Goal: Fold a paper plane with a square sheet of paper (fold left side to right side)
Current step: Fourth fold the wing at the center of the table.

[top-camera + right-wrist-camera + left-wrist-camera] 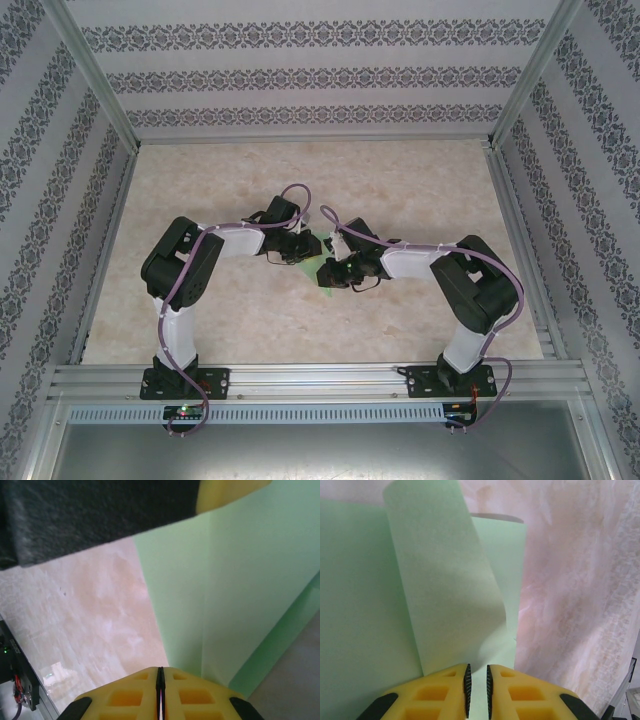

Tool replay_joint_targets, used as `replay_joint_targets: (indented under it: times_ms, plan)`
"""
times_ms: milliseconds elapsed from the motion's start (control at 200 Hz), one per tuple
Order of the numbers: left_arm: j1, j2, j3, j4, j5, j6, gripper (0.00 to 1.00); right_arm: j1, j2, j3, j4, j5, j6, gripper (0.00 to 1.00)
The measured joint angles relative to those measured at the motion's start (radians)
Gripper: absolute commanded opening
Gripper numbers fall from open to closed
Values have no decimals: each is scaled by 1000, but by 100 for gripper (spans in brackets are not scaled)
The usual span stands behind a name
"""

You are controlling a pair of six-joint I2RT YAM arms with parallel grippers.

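On the marbled table [400, 190], paper [360, 605] lies beneath the barely parted left gripper [477, 674] and nearly closed right gripper [160, 674].

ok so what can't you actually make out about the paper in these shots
- top view: paper outline, hidden under both arms
- left wrist: whether the left gripper pinches the curled flap, fingers hide it
- right wrist: paper's far end, behind a dark blurred arm part

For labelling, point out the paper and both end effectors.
paper [445, 605], left wrist view, curled flap
left end effector [478, 677], left wrist view, between fingertips
right end effector [160, 676], right wrist view, between fingertips
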Motion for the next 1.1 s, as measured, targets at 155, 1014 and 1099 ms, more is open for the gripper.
replay_joint_targets:
  times_ms: [155,1014,1099]
  plan:
    - [0,0,0,0,0,0,21,0,1,-3,0,3,-2,11]
    - [-3,0,1,-1,-2,0,21,0,-9,-79,66,-10,7,6]
    - [-6,0,1,-1,-2,0,21,0,-23,-92,65,-10,9,6]
